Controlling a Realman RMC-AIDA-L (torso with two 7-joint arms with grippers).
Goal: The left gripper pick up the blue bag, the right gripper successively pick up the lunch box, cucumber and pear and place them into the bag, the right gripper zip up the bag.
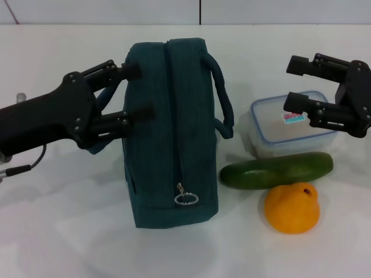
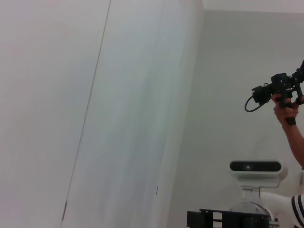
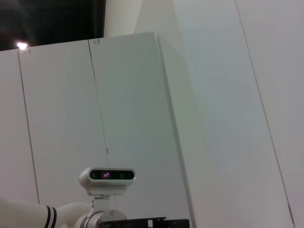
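In the head view the blue bag (image 1: 168, 133) stands in the middle of the table, its zipper closed and the ring pull (image 1: 186, 198) at the near end. My left gripper (image 1: 136, 91) is open, and its fingertips (image 1: 132, 70) reach the bag's left side. To the right of the bag, my right gripper (image 1: 291, 84) hangs open high above the lunch box (image 1: 290, 132) and holds nothing. The cucumber (image 1: 276, 171) lies in front of the box. The pear (image 1: 292, 207) sits nearest to me. Neither wrist view shows any of these.
One bag handle (image 1: 220, 98) arches out toward the lunch box. The white table (image 1: 69, 231) has free room at the front left. The wrist views show only walls, the other arm with its wrist camera (image 3: 107, 175) and a person's hand holding a device (image 2: 282, 95).
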